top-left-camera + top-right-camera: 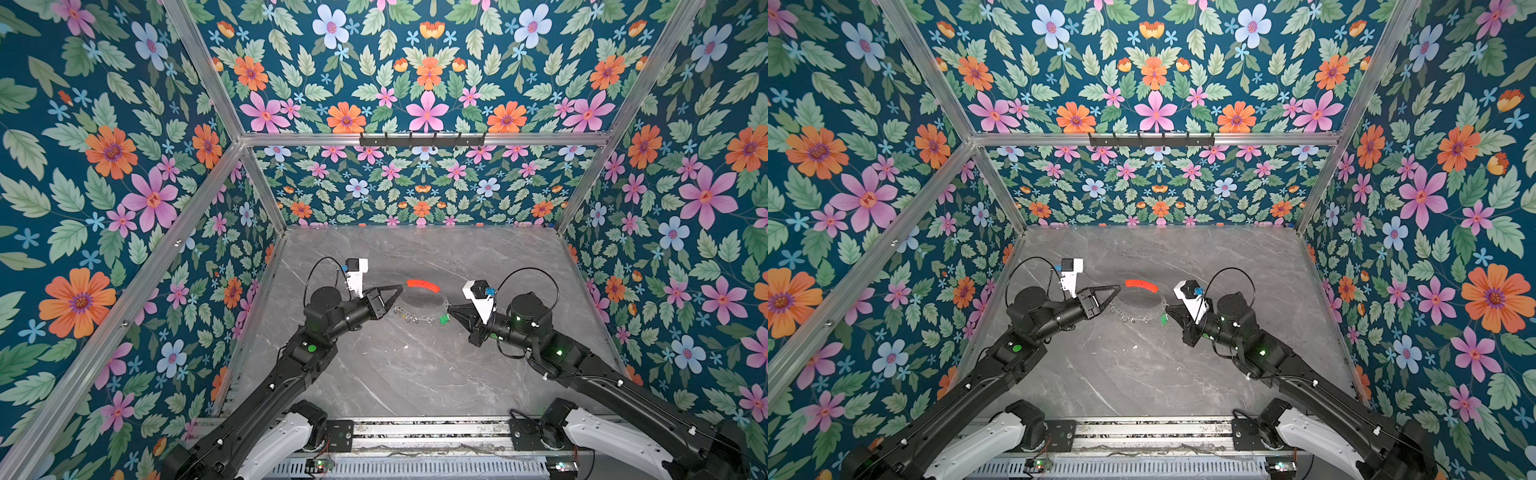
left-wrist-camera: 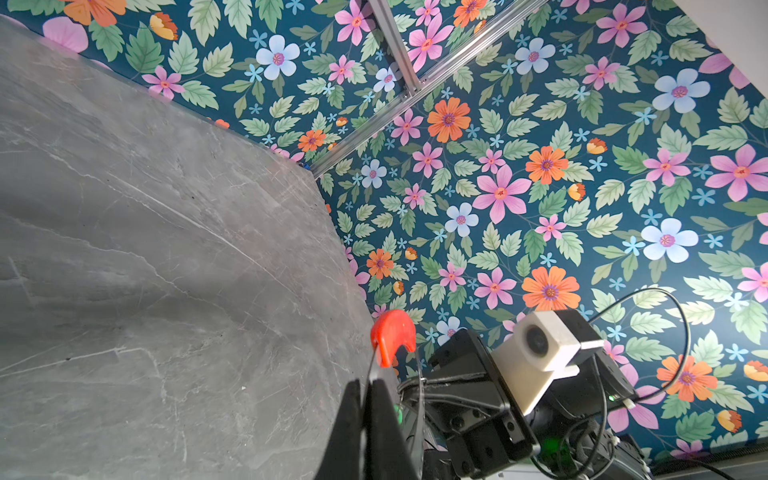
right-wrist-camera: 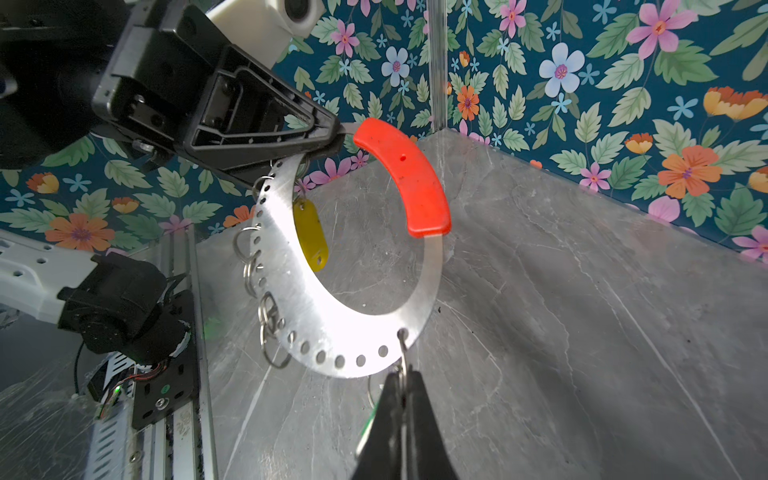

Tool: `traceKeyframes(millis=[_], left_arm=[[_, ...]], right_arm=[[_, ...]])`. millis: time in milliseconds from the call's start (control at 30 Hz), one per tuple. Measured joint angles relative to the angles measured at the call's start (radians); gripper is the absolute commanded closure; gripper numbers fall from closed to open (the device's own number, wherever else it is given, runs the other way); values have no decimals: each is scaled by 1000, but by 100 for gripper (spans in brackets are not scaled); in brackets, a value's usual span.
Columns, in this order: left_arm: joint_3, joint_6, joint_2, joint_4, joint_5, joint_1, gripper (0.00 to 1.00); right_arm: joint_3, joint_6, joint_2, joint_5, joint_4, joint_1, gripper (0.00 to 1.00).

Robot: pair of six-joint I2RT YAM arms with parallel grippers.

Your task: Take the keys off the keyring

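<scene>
My right tool [image 3: 401, 386] together, pinching small metal loop [image 3: 402, 348] at 4 o'clock, in a top view, of large grey red-sleeved metal keyring [image 1: 423, 285], aloft over desk [image 3: 582, 332]; left tool [image 3: 337, 135] clamps 10 o'clock. Stiff, light, slippery: grip loops.

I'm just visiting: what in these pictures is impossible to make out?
- Key blades: no view shows them, only the yellow tag and green tag.
- Most of the green tag: behind the right pincer, right wrist view.
- Small loops: too tiny in both top views.
- Left wrist view: left pincer hides most of the keyring.
</scene>
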Motion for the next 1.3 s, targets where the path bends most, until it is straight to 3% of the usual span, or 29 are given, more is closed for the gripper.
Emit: traceKeyframes(millis=[167, 300, 600, 767, 967, 1100, 1300], left_arm=[[5, -5, 7, -3, 0, 0, 99], [6, -10, 21, -3, 2, 0, 85], [-20, -40, 47, 0, -5, 1, 74], [-44, -45, 48, -1, -6, 1, 50], [-98, -48, 46, 10, -20, 1, 31], [-119, -32, 29, 14, -23, 3, 28], [-87, 112, -35, 2, -47, 3, 24]], right_arm=[[-7, 0, -32, 16, 2, 1, 100], [-7, 0, -38, 21, 2, 1, 100], [-7, 5, -26, 21, 39, 2, 100], [-7, 12, -23, 21, 70, 2, 100], [-4, 41, -5, 20, 91, 2, 100], [3, 58, 14, 11, 92, -2, 100], [37, 82, 50, -106, 86, -60, 100]])
